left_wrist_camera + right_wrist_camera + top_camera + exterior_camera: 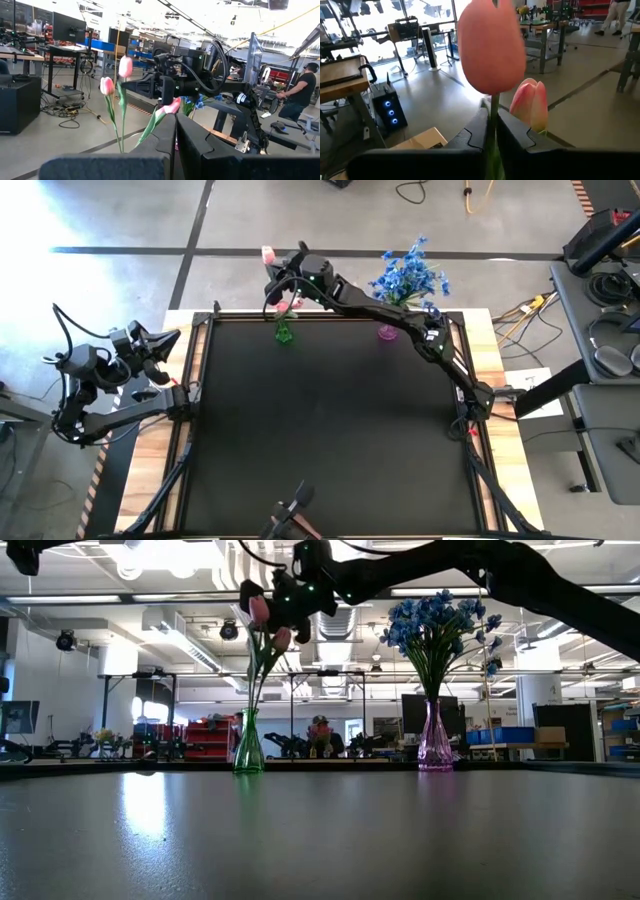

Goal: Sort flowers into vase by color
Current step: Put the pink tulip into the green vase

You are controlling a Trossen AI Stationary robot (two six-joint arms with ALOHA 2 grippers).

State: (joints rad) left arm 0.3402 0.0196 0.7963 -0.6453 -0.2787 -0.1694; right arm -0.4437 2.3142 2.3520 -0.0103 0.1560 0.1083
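A green glass vase stands on its base at the table's far edge, left of centre, with pink tulips standing in its neck. My right gripper reaches over it from the right and is shut on the tallest pink tulip, high above the vase. A second bloom shows just beyond the fingers. A pink vase farther right holds the blue flowers. My left gripper waits shut beyond the table's left edge, touching nothing. My right gripper pinches the tall tulip's green stem between its two fingers, just below the pink bloom. The fingers lie about level and across the stem. The tulip stands upright, and its stem runs down toward the green vase's neck.
The black table top lies bare in front of both vases. The right arm stretches along the far edge, above the pink vase. A person stands in the room beyond the table.
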